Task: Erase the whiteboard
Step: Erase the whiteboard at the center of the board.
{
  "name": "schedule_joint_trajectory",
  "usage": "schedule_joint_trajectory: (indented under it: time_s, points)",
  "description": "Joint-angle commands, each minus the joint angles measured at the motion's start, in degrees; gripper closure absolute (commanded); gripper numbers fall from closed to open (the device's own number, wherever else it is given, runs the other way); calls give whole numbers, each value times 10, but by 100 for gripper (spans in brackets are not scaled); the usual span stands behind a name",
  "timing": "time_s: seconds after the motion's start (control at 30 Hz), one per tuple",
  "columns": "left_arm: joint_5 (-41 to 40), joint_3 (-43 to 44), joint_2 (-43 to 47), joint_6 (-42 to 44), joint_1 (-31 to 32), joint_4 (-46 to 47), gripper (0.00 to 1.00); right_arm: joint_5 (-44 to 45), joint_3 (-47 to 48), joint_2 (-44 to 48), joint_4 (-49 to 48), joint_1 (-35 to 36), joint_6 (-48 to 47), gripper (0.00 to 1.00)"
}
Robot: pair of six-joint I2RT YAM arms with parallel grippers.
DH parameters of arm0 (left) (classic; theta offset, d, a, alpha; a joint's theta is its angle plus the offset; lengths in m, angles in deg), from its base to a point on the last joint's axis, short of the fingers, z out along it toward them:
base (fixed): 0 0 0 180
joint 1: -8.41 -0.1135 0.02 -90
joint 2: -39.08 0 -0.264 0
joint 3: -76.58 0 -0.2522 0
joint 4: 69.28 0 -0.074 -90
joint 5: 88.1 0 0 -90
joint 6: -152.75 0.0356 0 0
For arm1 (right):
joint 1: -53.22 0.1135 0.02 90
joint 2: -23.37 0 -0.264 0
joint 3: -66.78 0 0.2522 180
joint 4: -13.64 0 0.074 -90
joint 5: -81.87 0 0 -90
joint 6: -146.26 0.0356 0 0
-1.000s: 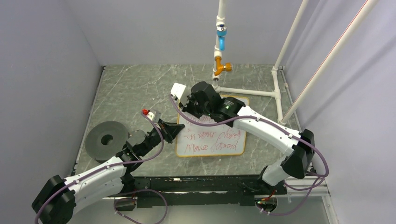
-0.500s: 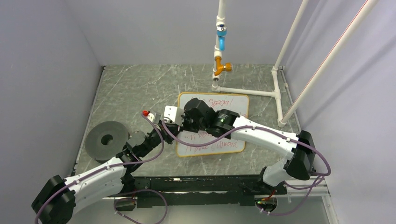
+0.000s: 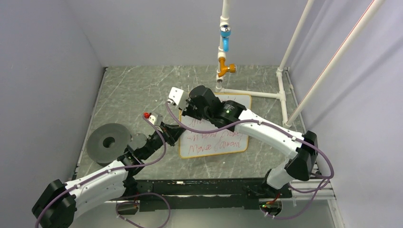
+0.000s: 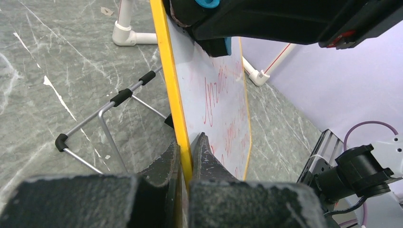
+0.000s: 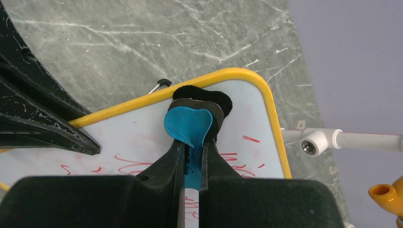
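Note:
The whiteboard (image 3: 214, 142), yellow-framed with red handwriting, leans on a wire stand (image 4: 109, 109). My left gripper (image 3: 174, 131) is shut on its left frame edge (image 4: 177, 109), one finger on each side of the yellow rim. My right gripper (image 5: 192, 142) is shut on a blue-and-black eraser (image 5: 189, 124), whose black felt (image 5: 211, 97) presses on the board's face (image 5: 133, 137) near a top corner. Only faint smears and a few red strokes show around the eraser. From above, the right gripper (image 3: 191, 108) hides the eraser and the board's upper left.
A grey disc (image 3: 108, 141) lies left of the left arm. A white pipe frame (image 3: 280, 95) with blue and orange fittings (image 3: 225, 38) stands behind and right of the board. Grey walls close in both sides.
The right gripper swept the eraser down and left across the board, then back up to the top left. The left gripper kept its hold on the board's edge.

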Motion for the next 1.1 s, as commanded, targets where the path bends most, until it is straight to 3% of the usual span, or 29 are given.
schedule_joint_trajectory:
  time_s: [0.0,0.23,0.5,0.6,0.7,0.9,1.07]
  points:
    - [5,-9,-4,122,1,-29,100,2,15,-7,8,-2,11,100]
    - [9,-21,10,139,1,-33,100,-58,-8,40,5,-117,34,100]
    - [26,-16,10,158,1,-45,100,-222,-16,33,35,-100,25,100]
    - [31,-15,9,159,1,-45,100,-215,22,11,38,-88,46,100]
    - [30,-17,11,157,1,-44,100,-134,35,1,16,-102,74,100]
    - [32,-22,11,159,1,-36,100,-65,-48,59,-33,-142,69,100]
    - [34,-18,3,161,1,-33,100,-174,-114,84,-27,-128,45,100]
